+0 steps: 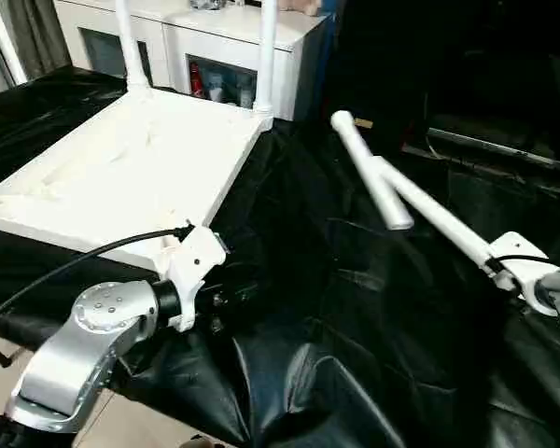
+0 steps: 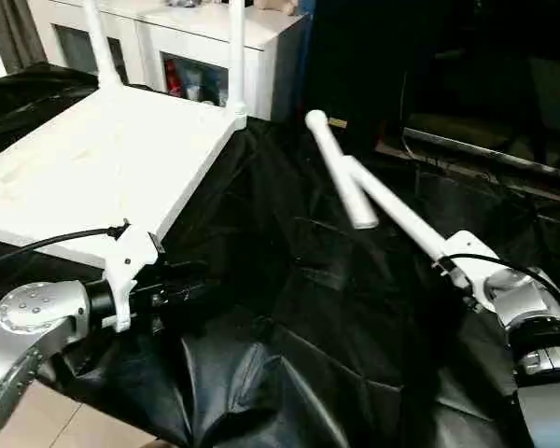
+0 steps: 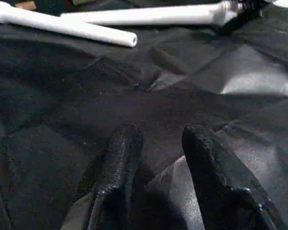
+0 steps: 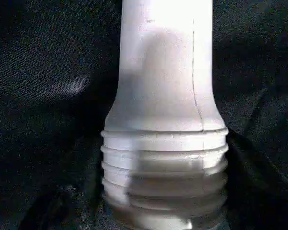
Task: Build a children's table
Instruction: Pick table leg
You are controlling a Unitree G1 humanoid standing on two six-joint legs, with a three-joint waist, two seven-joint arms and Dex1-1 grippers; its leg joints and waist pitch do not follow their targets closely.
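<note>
Legs first: right gripper [image 2: 467, 273] at lower right clamps the threaded end of one table leg [image 2: 401, 217], its long axis running up-left to the side of a loose leg [image 2: 341, 177], while left gripper [image 3: 158, 158], fingers apart and empty, sits by the upturned tabletop [image 1: 121, 168] at upper left.

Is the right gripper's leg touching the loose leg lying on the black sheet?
Cannot tell. In the left eye view the held leg ends at the loose leg's side, but that alone shows neither contact nor gap; the left wrist view is no plainer.
</note>
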